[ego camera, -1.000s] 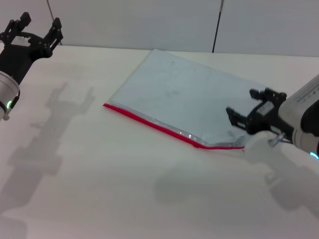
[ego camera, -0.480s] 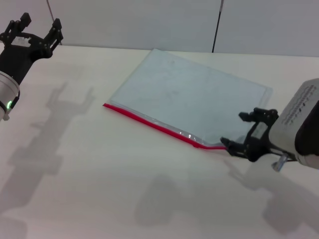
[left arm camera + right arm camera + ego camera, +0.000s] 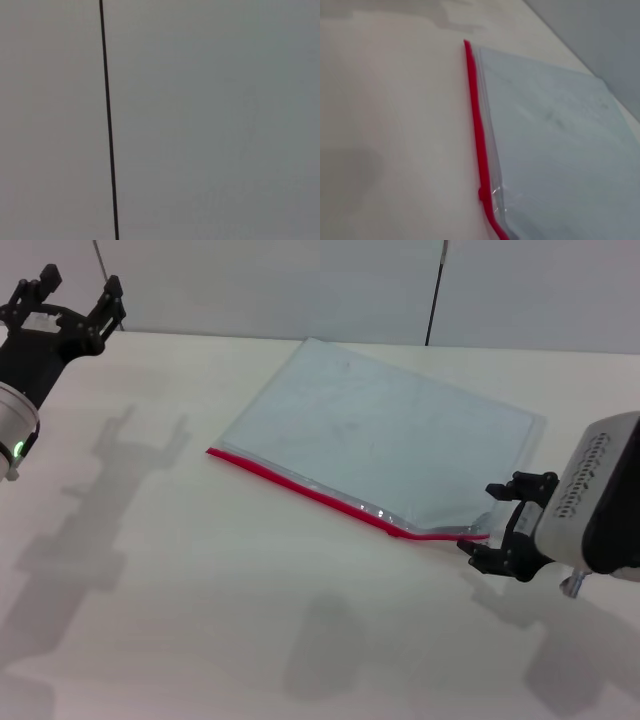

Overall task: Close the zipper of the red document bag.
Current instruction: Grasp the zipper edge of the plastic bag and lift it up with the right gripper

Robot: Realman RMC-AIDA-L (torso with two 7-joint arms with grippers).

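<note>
The red document bag (image 3: 385, 430) lies flat on the table, a pale blue-grey pouch set at an angle. Its zipper (image 3: 300, 486) is the red strip along the near long edge, with a small red slider (image 3: 381, 512) toward the right end. My right gripper (image 3: 482, 520) is low at the bag's near right corner, open, its fingers on either side of the zipper's end. The right wrist view looks along the zipper (image 3: 478, 135) and the bag (image 3: 555, 140). My left gripper (image 3: 82, 285) hangs open at the far left, well away from the bag.
The table (image 3: 200, 620) is pale and bare around the bag. A grey wall with a dark vertical seam (image 3: 435, 295) runs behind it. The left wrist view shows only that wall and a seam (image 3: 108, 120).
My right gripper has moved nearer and lower, from beside the bag's right edge to the zipper's right end. The left arm and the bag have not moved.
</note>
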